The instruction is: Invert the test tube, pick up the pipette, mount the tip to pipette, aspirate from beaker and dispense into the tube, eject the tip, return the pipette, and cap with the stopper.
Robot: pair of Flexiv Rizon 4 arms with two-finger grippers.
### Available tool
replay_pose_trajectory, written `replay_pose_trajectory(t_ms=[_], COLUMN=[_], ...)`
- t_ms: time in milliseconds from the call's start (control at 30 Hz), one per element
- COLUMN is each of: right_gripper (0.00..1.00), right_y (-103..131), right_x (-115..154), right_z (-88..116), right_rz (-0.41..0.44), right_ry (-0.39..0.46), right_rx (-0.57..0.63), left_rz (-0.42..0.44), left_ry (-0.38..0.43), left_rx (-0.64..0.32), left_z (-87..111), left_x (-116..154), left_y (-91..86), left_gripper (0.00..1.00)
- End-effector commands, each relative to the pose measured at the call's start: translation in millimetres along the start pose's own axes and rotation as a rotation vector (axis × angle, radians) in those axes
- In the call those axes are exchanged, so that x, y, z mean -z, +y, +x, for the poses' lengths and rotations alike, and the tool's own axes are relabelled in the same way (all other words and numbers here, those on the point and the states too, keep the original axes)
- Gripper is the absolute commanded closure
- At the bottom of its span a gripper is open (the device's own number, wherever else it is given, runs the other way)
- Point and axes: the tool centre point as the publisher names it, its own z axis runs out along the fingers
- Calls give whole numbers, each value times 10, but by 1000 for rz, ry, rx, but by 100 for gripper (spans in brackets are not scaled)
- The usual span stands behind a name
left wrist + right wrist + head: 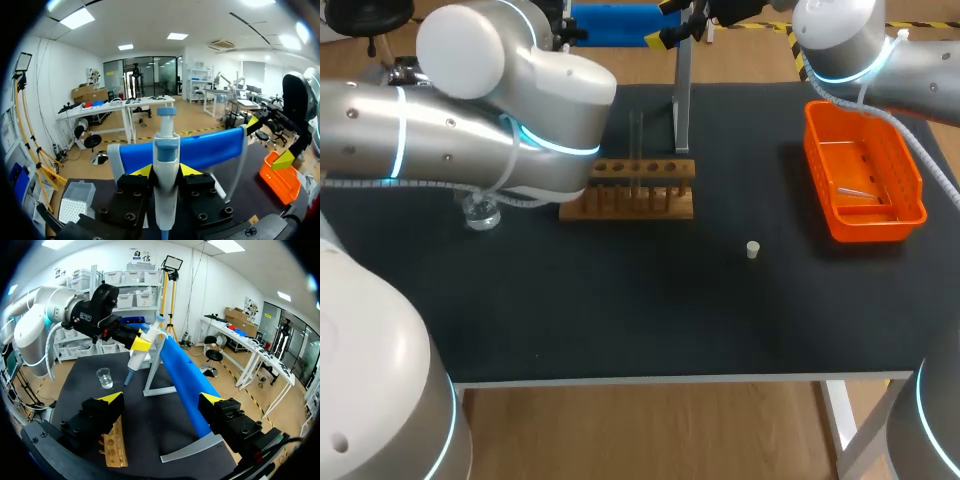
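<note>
My left gripper (161, 170) is shut on the white and blue pipette (166, 150), holding it upright in front of the blue pipette stand (210, 150). From the right wrist view the left gripper (140, 342) holds the pipette (137, 357) above the table, past the glass beaker (104, 377). My right gripper (161, 399) stands wide open with nothing in it, over the wooden rack (116, 445). In the head view the right gripper (665, 22) is at the back, and a clear test tube (636, 150) stands in the rack (630, 190). The small stopper (752, 250) lies alone on the mat.
An orange basket (865, 175) sits at the back right. The beaker (480, 212) stands left of the rack, partly under my left arm. A clear tip box (75, 200) lies beside the left gripper. The stand's metal post (682, 90) rises behind the rack.
</note>
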Motion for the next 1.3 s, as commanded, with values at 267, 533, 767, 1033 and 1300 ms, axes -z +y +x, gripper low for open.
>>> replay_pose_trajectory(t_ms=[267,533,767,1033,1300], right_gripper=[0,0,0,0,0], right_y=[9,9,9,9,9], right_x=[10,10,10,10,10], right_z=[-10,-10,-10,-10,-10], right_rz=[6,6,6,6,6], right_ry=[3,3,3,3,3], right_rx=[-1,-1,-1,-1,-1], left_rz=[-55,-79,-96,-110,-121], left_ry=[-41,-62,-78,-89,-89], left_rx=[9,7,3,-3,-5], left_z=[-24,-59,-86,-92,-66], left_x=[-209,-295,-326,-344,-379], left_y=[-55,-60,-64,-73,-53], left_gripper=[100,100,100,100,100])
